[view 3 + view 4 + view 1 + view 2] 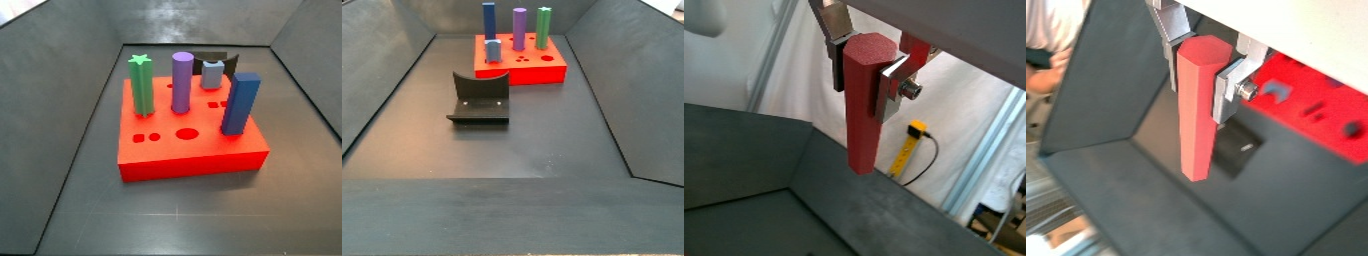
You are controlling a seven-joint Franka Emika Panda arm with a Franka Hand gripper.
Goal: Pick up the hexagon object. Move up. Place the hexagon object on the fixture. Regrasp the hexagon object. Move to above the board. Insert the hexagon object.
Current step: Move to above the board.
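In both wrist views the gripper [869,62] hung high above the floor, fingers [1229,85] clamped on the hexagon object [862,105]. Below, the fixture [478,100] stood bare beside the board [520,63].

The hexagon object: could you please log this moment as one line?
end effector: shut on hexagon object, raised | end effector absent from both side views | fixture: bare | board: four pegs seated

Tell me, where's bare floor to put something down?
Bare floor lies in front of the fixture and beside it, out to the bin walls. It's crowded on the board, among its pegs. The gripper holds the hexagon object aloft.
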